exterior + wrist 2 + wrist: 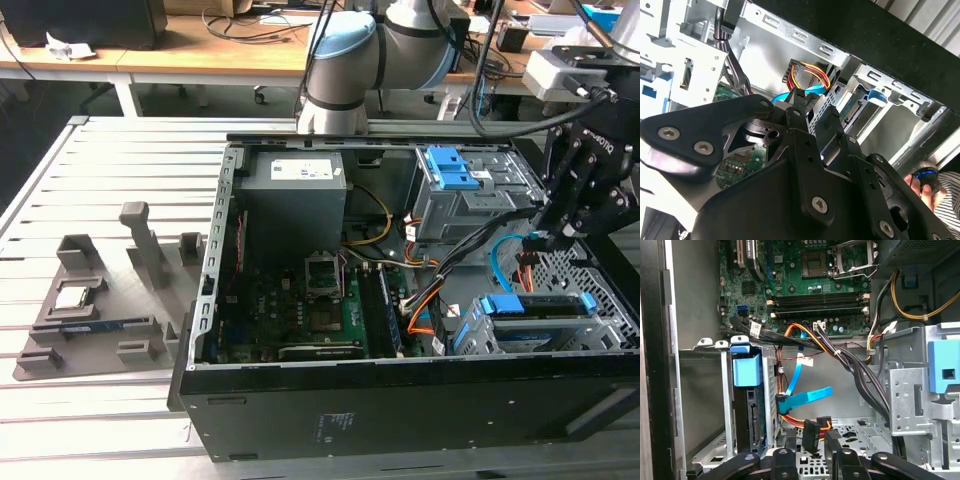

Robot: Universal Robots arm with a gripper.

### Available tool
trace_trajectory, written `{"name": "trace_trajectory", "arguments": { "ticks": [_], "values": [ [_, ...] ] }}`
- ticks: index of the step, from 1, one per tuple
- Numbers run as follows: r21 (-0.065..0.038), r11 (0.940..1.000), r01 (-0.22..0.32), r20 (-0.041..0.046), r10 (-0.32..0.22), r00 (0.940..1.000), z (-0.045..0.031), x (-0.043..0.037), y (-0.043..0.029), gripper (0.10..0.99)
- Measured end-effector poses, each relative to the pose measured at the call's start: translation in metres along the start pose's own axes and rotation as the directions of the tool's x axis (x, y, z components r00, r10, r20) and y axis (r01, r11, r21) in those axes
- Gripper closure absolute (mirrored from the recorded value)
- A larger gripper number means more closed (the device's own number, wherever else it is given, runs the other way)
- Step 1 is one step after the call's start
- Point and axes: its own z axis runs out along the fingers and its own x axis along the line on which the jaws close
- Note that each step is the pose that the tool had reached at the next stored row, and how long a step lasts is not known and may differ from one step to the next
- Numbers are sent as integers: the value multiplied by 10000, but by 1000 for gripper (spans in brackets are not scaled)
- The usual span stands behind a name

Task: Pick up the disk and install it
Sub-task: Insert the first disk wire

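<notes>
disk (535, 308) in cage inside computer case (400, 400), gripper (558, 238) above it

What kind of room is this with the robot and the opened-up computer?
Probably a robotics lab or workshop. A robot arm reaches over an open computer case on a slatted metal table, with cable-strewn desks behind.

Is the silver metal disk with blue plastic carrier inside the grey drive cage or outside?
Inside: the disk sits within the grey cage.

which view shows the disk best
The exterior view: the disk sits in its bay, blue carrier along the top. The first wrist view shows it edge-on; the second wrist view shows just one end.
</notes>
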Motion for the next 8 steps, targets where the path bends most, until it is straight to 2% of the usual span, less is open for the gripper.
{"name": "trace_trajectory", "arguments": {
  "ticks": [2,8],
  "values": [
    [0,10000,0,-1,0,10000,70,-3,4,725],
    [0,10000,0,-3,0,10000,71,-3,5,737]
  ]
}}
